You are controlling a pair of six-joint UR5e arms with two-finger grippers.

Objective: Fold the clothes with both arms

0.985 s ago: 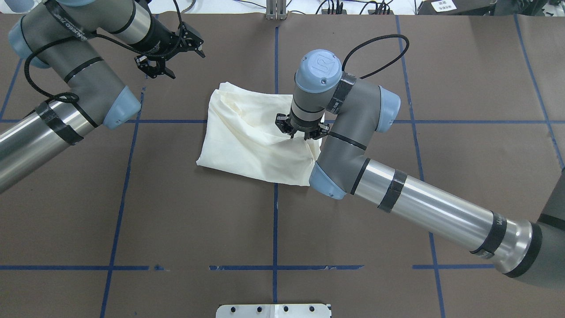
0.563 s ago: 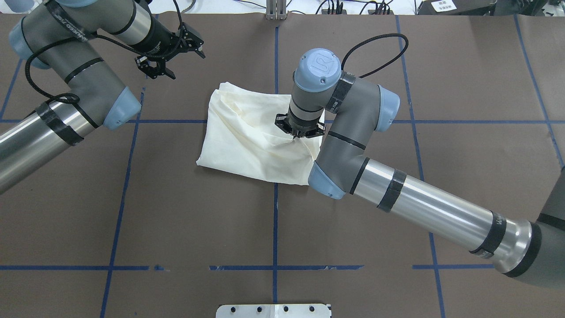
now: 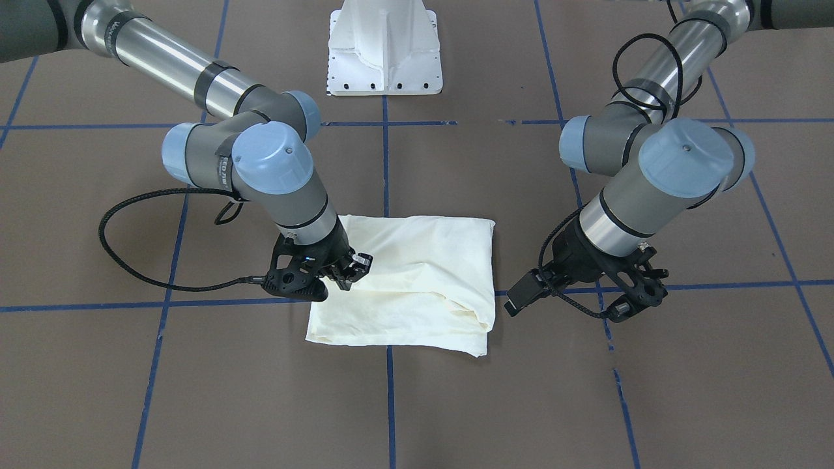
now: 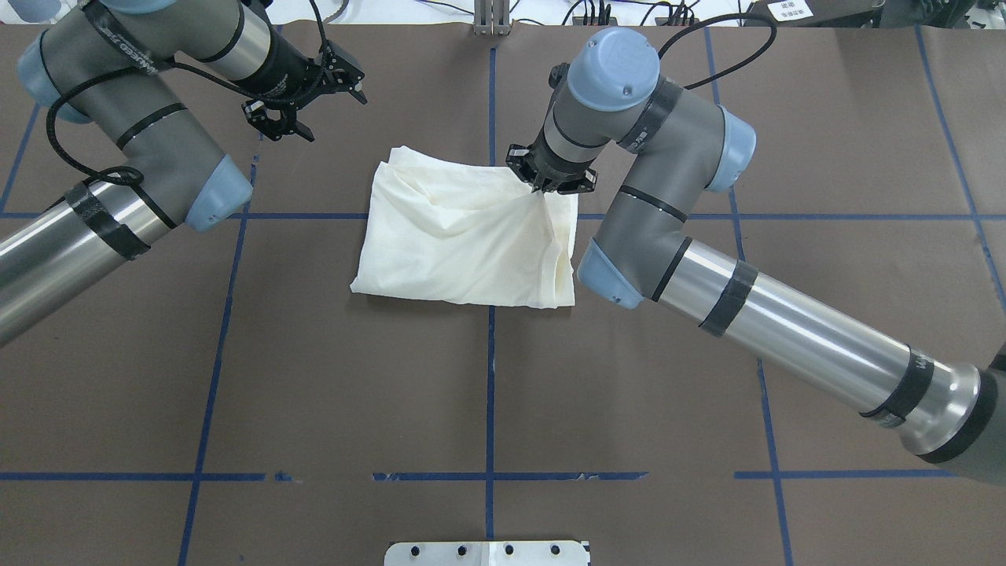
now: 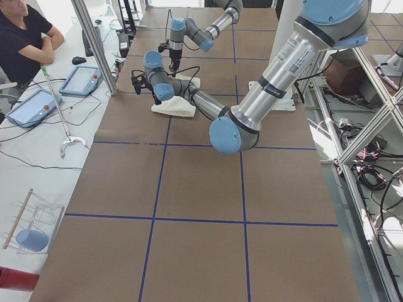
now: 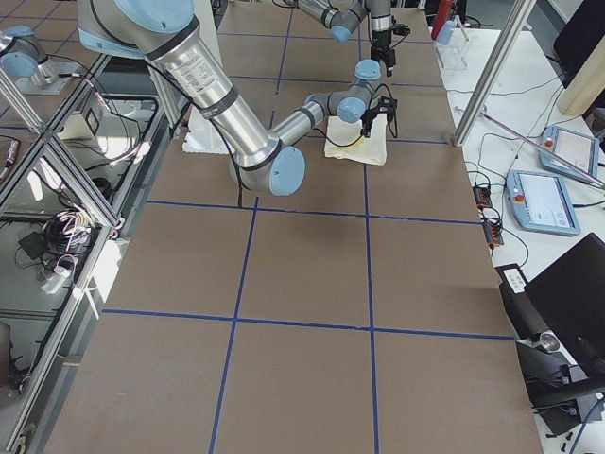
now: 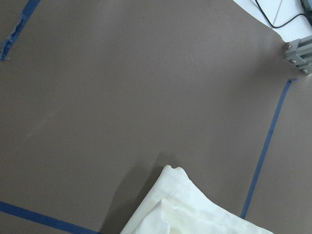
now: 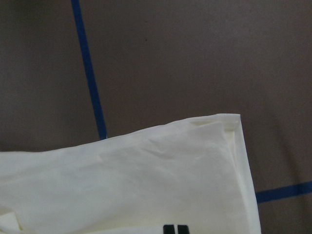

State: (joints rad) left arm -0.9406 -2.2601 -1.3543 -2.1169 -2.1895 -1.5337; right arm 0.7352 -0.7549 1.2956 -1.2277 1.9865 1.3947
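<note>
The cream shirt (image 4: 456,236) lies folded on the brown table near its middle, plain side up; no print shows. It also shows in the front view (image 3: 417,286). My right gripper (image 4: 548,187) is shut on the shirt's fabric at its far right corner, and creases fan out from the pinch. In the right wrist view the two fingertips (image 8: 175,229) sit close together on the cloth (image 8: 146,180). My left gripper (image 4: 280,122) hovers open and empty beyond the shirt's far left corner, apart from it. The left wrist view shows mostly bare table and that corner (image 7: 180,204).
Blue tape lines (image 4: 490,354) grid the table. The white pedestal base (image 3: 384,58) stands at the robot's side. An aluminium post (image 4: 491,20) and cables lie at the far edge. An operator (image 5: 25,31) sits beyond the table with tablets (image 5: 79,80).
My right gripper has moved from near the shirt's right edge to its far right corner, dragging the pinched fabric along and spreading the top layer. The left arm has barely moved.
</note>
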